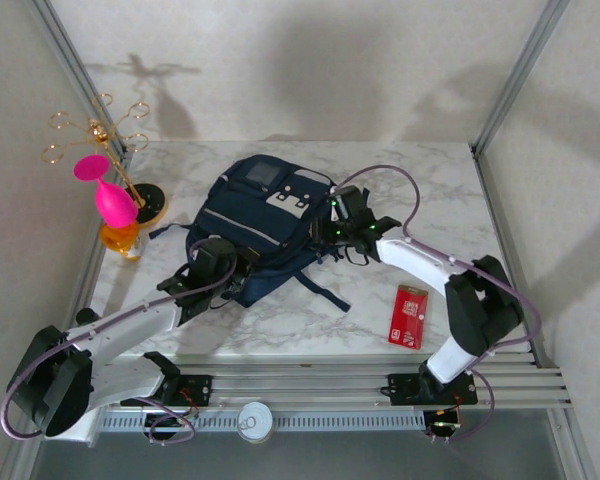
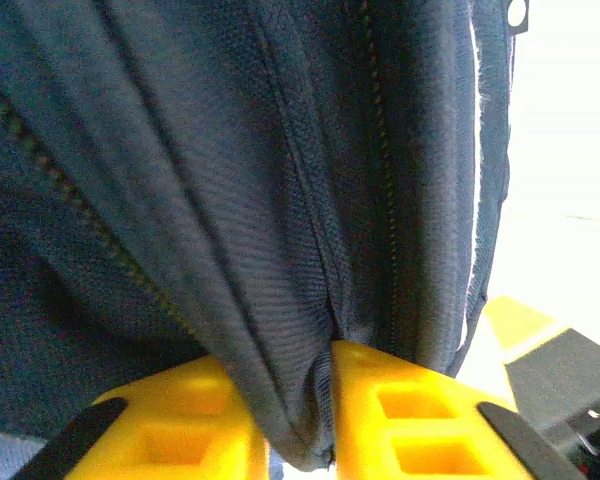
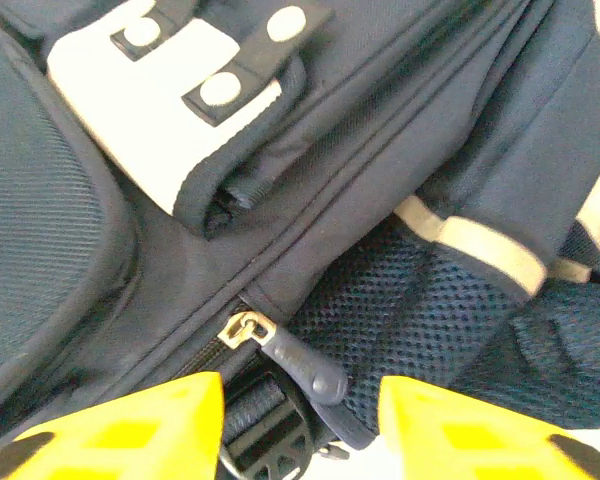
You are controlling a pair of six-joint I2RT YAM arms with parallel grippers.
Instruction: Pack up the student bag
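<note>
The student bag (image 1: 255, 222), a navy backpack with white patches, lies flat in the middle of the marble table. My left gripper (image 1: 220, 262) is at its near left edge. In the left wrist view its yellow fingers (image 2: 420, 420) press from both sides on a fold of the navy fabric (image 2: 280, 250) beside a zipper line. My right gripper (image 1: 346, 226) is at the bag's right side. There it (image 3: 300, 420) stands open, and a dark zipper pull (image 3: 302, 362) on a brass slider lies loose between the fingers, over a mesh strap.
A red booklet (image 1: 410, 315) lies on the table near the right arm. At the left edge, a gold wire stand (image 1: 105, 140) with a pink item (image 1: 110, 198) rises beside the bag. Metal frame posts mark the back corners.
</note>
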